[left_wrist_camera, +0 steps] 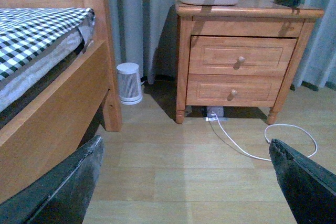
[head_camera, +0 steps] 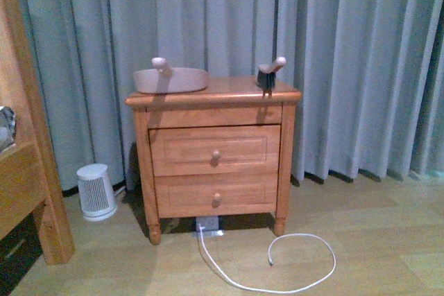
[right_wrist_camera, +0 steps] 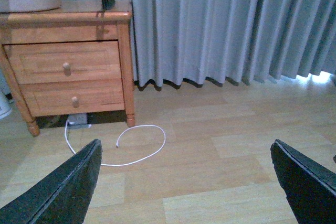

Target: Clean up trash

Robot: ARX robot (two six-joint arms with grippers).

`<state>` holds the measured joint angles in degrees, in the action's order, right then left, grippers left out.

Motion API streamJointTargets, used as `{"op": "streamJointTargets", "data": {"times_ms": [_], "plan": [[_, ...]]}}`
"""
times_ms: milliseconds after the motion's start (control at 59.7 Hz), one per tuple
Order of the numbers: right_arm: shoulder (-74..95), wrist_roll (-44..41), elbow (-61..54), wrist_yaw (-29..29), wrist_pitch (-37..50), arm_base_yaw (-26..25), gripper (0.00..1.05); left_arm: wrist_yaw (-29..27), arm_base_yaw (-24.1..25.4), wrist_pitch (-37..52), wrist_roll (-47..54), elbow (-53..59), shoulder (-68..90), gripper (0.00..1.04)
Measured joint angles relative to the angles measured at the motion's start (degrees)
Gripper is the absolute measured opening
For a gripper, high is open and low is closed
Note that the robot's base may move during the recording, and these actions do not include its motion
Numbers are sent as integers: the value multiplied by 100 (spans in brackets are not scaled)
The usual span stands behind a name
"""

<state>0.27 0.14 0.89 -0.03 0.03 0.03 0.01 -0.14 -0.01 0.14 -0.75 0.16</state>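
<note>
Search step is proceeding: the trash is showing in no view. Left gripper (left_wrist_camera: 185, 145) and right gripper (right_wrist_camera: 186, 144) are hovering over the floor (head_camera: 361, 227), jaws apart, empty. Next move, by judgement: scanning for it.

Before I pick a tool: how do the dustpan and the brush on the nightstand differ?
The dustpan is wide, shallow and beige-pink; the brush is much smaller, with dark bristles. The dustpan lies toward the left of the nightstand top; the brush stands on its bristles near the right edge. The dustpan's handle rises nearly upright, while the brush's tilts up to the right. Both have pale, round-ended handles.
</note>
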Motion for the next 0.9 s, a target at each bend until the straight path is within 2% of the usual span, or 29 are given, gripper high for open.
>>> {"op": "streamJointTargets", "data": {"times_ms": [904], "plan": [[0,0,0,0,0,0,97,0,0,0,0,-2,0,97]]}}
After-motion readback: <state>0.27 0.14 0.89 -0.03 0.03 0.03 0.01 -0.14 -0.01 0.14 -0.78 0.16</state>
